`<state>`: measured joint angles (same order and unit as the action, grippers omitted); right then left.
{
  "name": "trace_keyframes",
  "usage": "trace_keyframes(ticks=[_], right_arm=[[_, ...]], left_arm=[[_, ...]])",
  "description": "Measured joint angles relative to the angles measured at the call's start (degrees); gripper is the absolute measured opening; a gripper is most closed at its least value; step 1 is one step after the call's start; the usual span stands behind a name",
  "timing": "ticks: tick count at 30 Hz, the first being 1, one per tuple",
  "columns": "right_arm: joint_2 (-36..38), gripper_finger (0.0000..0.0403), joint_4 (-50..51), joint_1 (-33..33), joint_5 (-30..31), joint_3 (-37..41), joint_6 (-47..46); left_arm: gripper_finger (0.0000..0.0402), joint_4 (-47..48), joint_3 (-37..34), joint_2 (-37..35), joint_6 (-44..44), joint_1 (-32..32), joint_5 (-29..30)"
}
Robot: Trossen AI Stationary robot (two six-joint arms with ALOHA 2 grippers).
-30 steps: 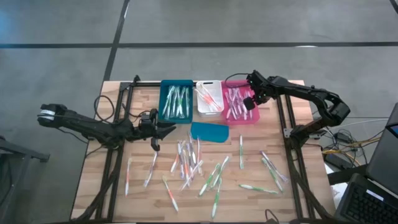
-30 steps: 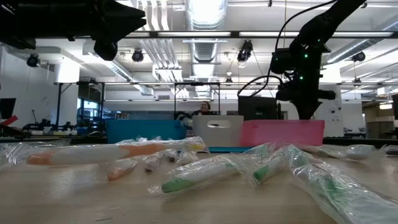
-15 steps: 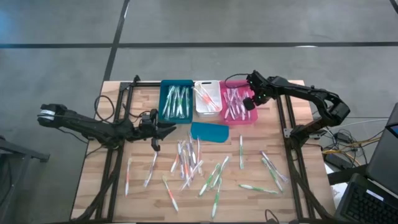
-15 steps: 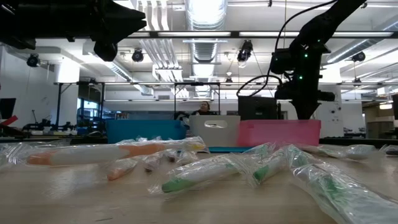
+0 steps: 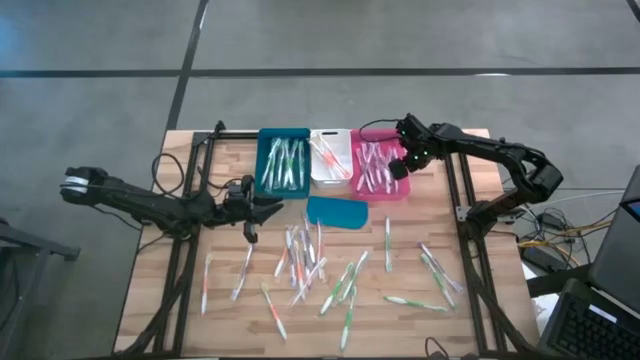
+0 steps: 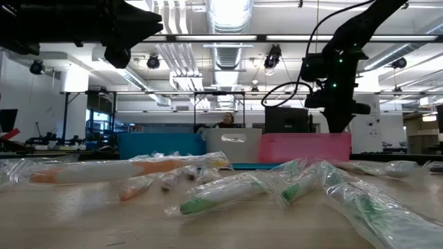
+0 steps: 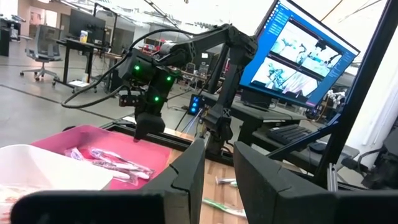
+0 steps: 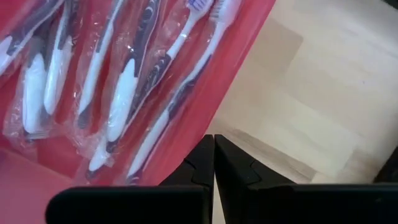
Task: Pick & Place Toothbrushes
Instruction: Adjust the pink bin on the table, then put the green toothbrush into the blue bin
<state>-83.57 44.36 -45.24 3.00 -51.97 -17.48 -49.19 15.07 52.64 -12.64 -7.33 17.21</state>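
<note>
Many wrapped toothbrushes (image 5: pixel 320 265) lie loose on the wooden table; more lie in three bins at the far edge: teal (image 5: pixel 283 190), white (image 5: pixel 331 183) and pink (image 5: pixel 380 196). My right gripper (image 5: pixel 397 168) is shut and points steeply down at the pink bin's right wall; in the right wrist view the gripper (image 8: pixel 213 140) is at that wall's edge. My left gripper (image 5: pixel 250 212) hovers open above the table, left of a flat teal lid (image 5: pixel 337 211), holding nothing. The left wrist view shows the left gripper (image 7: pixel 219 163) with a gap between its fingers. My right gripper pushes the pink bin's right long wall (image 8: pixel 186 134) with its shut fingertips, about midway along that wall. The fingers come from above, pointing steeply down. The bin stands flat on the table, its left wall against the white bin.
The three bins stand side by side along the far edge. Black frame rails (image 5: pixel 185 250) run down both sides of the table. A person (image 6: pixel 227 121) sits in the room behind. The table's far right corner (image 5: pixel 430 200) is bare wood.
My right gripper has tipped so that its fingertips went a little toward the table's left edge. The pink bin has slid left along the table, and the white bin with it, closing the gap to the teal bin.
</note>
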Motion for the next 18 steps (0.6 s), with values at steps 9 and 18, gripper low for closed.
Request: trace_keyframes(ticks=[9,18], right_arm=[[5.53,0.0008,0.13,0.02,2.18,-0.66,2.9],[17.18,0.0008,0.23,0.64,7.82,-0.78,9.26]], left_arm=[[0.009,0.33,0.0,0.0,0.19,0.0,-0.02],[0.009,24.16,7.78,0.01,2.43,-0.04,3.68]])
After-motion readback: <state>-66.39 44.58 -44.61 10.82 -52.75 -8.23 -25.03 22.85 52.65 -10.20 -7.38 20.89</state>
